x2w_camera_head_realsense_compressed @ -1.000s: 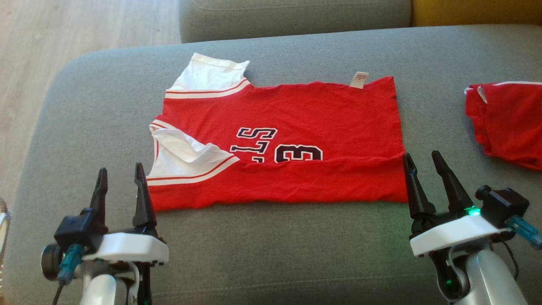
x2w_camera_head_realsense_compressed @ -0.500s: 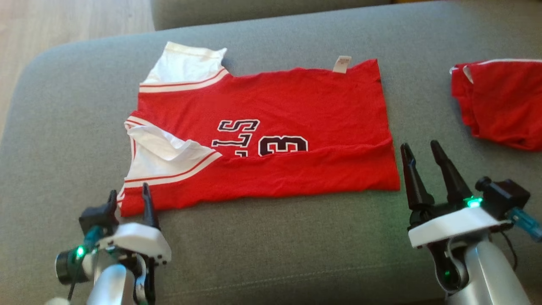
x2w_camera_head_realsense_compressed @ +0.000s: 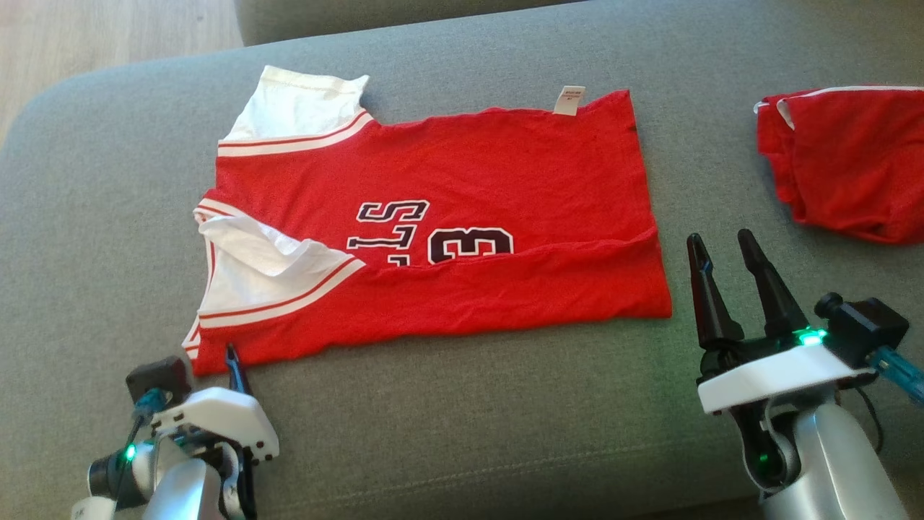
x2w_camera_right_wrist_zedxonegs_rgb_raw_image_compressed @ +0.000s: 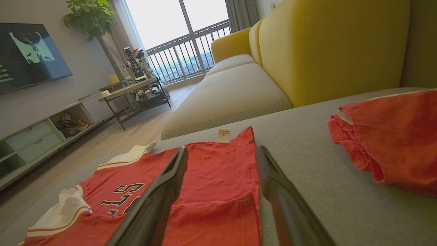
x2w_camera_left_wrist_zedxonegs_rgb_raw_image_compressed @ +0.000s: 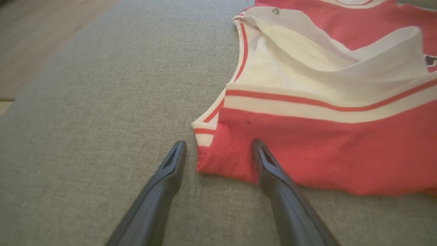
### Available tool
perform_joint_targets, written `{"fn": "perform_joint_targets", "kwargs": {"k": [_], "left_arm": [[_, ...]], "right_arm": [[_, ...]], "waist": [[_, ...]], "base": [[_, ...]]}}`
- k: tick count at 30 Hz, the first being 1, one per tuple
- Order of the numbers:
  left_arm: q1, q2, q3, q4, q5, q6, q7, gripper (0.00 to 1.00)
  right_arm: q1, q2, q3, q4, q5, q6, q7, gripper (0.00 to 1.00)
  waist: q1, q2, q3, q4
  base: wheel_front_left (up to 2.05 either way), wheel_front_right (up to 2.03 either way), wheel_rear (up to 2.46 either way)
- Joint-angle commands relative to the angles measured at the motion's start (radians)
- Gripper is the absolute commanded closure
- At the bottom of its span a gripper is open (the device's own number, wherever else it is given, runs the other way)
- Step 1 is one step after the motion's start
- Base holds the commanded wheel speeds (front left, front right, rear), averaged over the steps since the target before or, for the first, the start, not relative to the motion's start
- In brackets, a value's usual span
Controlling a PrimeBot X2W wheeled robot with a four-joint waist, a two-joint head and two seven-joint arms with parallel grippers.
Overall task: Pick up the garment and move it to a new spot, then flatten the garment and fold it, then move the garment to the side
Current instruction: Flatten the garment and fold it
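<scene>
Red jersey (x2w_camera_head_realsense_compressed: 433,238): flat, near edge folded over, on grey sofa seat (x2w_camera_head_realsense_compressed: 505,404). Left pincer (x2w_camera_left_wrist_zedxonegs_rgb_raw_image_compressed: 218,142): spread wide, straddling its near corner, possibly touching fabric. Right pincer (x2w_camera_head_realsense_compressed: 718,237): spread wide, empty, beside the opposite corner.

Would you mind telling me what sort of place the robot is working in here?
Most likely a home living room: the right wrist view shows a yellow sofa, a television above a low cabinet, and a window with a balcony railing. The red jersey lies on a grey seat cushion.
</scene>
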Motion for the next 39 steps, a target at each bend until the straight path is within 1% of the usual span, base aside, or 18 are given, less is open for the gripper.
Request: {"fn": "perform_joint_targets", "kwargs": {"k": [1, 4, 11, 12, 13, 14, 15, 17, 21, 24, 25, 28, 34, 39], "left_arm": [[-0.036, 0.022, 0.033, -0.007, -0.010, -0.008, -0.002, 0.00], [-0.052, 0.024, 0.030, 0.015, -0.020, -0.018, 0.007, 0.00], [-0.079, 0.031, 0.024, 0.062, -0.045, -0.044, 0.070, 0.00], [-0.081, 0.031, 0.022, 0.067, -0.047, -0.049, 0.077, 0.18], [-0.082, 0.032, 0.020, 0.070, -0.050, -0.054, 0.080, 0.67], [-0.082, 0.032, 0.020, 0.070, -0.050, -0.054, 0.080, 0.67], [-0.083, 0.032, 0.018, 0.069, -0.054, -0.063, 0.076, 1.00], [-0.083, 0.030, 0.018, 0.065, -0.064, -0.077, 0.063, 1.00], [-0.080, 0.028, 0.013, 0.043, -0.065, -0.081, 0.016, 1.00], [-0.072, 0.025, 0.006, 0.012, -0.067, -0.088, -0.014, 1.00], [-0.064, 0.022, -0.001, -0.016, -0.065, -0.093, -0.029, 1.00], [-0.049, 0.018, -0.018, -0.063, -0.056, -0.098, -0.043, 1.00], [-0.029, 0.010, -0.059, -0.139, -0.042, -0.098, -0.052, 1.00], [-0.022, 0.007, -0.086, -0.169, -0.040, -0.095, -0.053, 1.00]], "right_arm": [[-0.036, 0.008, 0.020, -0.027, 0.004, 0.000, -0.009, 0.00], [-0.039, 0.008, 0.022, -0.027, 0.005, 0.000, -0.009, 0.00], [-0.042, 0.009, 0.022, -0.021, 0.006, 0.000, -0.009, 0.00], [-0.042, 0.009, 0.020, -0.020, 0.006, 0.000, -0.009, 0.00], [-0.042, 0.009, 0.018, -0.019, 0.006, 0.000, -0.009, 0.00], [-0.042, 0.009, 0.018, -0.019, 0.006, 0.000, -0.009, 0.00], [-0.041, 0.009, 0.016, -0.018, 0.005, 0.000, -0.009, 0.00], [-0.039, 0.009, 0.012, -0.009, 0.006, 0.000, -0.009, 0.00], [-0.039, 0.009, -0.002, 0.045, 0.012, 0.000, 0.007, 0.00], [-0.044, 0.009, -0.017, 0.100, 0.051, 0.000, 0.038, 0.00], [-0.052, 0.009, -0.031, 0.148, 0.079, 0.000, 0.065, 0.00], [-0.080, 0.009, -0.053, 0.231, 0.157, 0.000, 0.100, 0.00], [-0.164, 0.010, -0.073, 0.428, 0.305, 0.000, 0.134, 0.00], [-0.231, 0.010, -0.037, 0.575, 0.356, 0.000, 0.120, 0.00]], "waist": [[-0.0001, 0.0000, -0.001, -0.001], [-0.0001, 0.0000, 0.005, -0.003], [-0.0001, 0.0000, 0.016, -0.009], [-0.0001, 0.0000, 0.016, -0.009], [-0.0001, 0.0000, 0.016, -0.009], [-0.0001, 0.0000, 0.016, -0.009], [-0.0001, 0.0000, 0.014, -0.008], [-0.0001, 0.0000, 0.010, -0.005], [-0.0001, 0.0000, -0.004, 0.008], [-0.0001, 0.0000, -0.014, 0.025], [-0.0001, 0.0000, -0.017, 0.037], [-0.0001, 0.0000, -0.016, 0.055], [-0.0001, 0.0000, -0.008, 0.090], [-0.0001, 0.0000, -0.002, 0.110]], "base": [[0.00, 0.00, 0.00], [0.00, 0.00, 0.00], [0.00, 0.00, 0.00], [0.00, 0.00, 0.00], [0.00, 0.00, 0.00], [0.00, 0.00, 0.00], [0.00, 0.00, 0.00], [0.00, 0.00, 0.00], [0.00, 0.00, 0.00], [0.00, 0.00, 0.00], [0.00, 0.00, 0.00], [0.00, 0.00, 0.00], [0.00, 0.00, 0.00], [0.00, 0.00, 0.00]]}}
